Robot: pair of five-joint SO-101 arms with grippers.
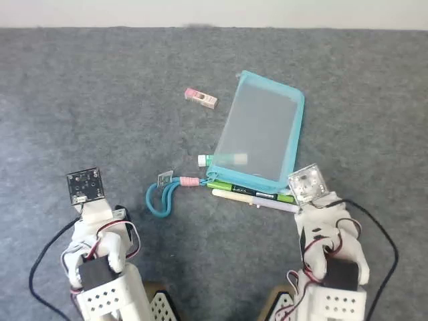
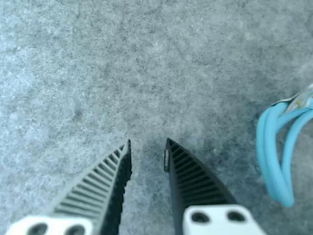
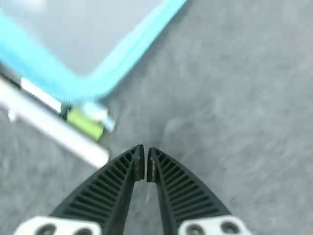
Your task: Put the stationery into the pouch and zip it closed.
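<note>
A translucent pouch with a teal zip edge lies flat on the grey mat. Its teal wrist strap loops out toward the left arm. A green pen and a white pen lie along the pouch's near edge. A green-and-white stick rests at the pouch's near corner, and a pink eraser lies farther back. My left gripper is open over bare mat, with the strap beside it. My right gripper is shut and holds nothing, just short of the pen tips and the pouch corner.
Grey felt mat covers the whole table, with a pale wall edge at the back. Both arm bases sit at the near edge.
</note>
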